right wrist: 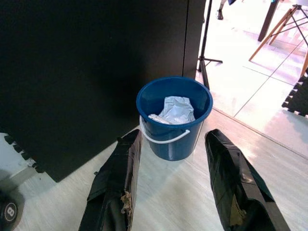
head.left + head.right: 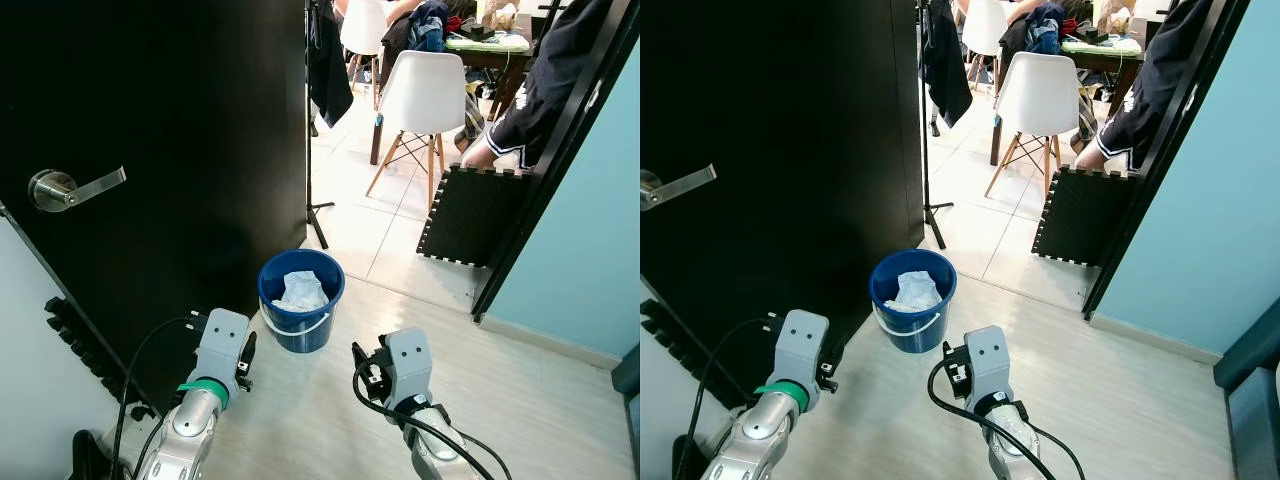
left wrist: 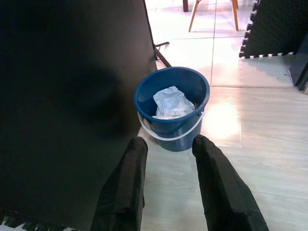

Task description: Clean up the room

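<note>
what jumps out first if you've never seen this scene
A blue bucket with crumpled white paper in it stands on the pale floor by the edge of the big black door. Both pincers, left and right, hover open just short of it. Beyond the doorway a white chair stands by a black foam mat with a person's bare leg behind it.

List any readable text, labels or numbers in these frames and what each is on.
"8" on a round black object on the floor at the edge of the right wrist view.
Nothing readable on the blue bucket, the crumpled white paper inside it, the black door, or either gripper.
Items on the far table are too small to read.
</note>
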You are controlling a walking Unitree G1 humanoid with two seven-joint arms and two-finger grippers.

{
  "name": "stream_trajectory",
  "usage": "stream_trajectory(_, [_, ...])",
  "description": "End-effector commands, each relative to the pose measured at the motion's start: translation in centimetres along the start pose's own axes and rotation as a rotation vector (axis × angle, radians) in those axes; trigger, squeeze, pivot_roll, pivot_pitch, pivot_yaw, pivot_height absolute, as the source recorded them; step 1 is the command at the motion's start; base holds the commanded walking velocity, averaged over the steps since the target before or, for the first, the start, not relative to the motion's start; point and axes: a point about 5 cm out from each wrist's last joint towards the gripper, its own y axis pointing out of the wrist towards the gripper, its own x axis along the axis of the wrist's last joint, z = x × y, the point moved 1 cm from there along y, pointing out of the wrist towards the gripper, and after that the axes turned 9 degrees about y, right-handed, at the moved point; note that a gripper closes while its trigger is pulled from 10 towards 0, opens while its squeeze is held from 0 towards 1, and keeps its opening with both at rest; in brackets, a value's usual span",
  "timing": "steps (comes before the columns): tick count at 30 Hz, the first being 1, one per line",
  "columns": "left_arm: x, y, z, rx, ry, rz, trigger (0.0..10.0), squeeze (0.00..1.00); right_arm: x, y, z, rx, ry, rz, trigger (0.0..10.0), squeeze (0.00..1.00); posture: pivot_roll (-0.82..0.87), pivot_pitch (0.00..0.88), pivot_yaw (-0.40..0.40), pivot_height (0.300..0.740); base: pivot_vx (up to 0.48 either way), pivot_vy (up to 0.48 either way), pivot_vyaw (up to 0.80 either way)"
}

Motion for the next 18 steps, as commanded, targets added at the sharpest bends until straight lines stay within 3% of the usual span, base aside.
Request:
stream_trajectory(1, [-0.86, -0.24, -0.07, -0.01, 0.003, 0.036, 10.0, 0.0, -0.46, -0.25, 0.04, -0.005, 0.004, 0.021, 10.0, 0.0, -0.11, 0.02, 0.069, 0.74, 0.0, 0.0, 0.0])
stream_trajectory(18, [-0.79, -0.18, -0.03, -0.014, 0.008, 0.034, 10.0, 0.0, -0.45, -0.15, 0.1, -0.008, 0.007, 0.02, 10.0, 0.0, -0.11, 0.018, 0.073, 0.74, -0.323, 0.0, 0.0])
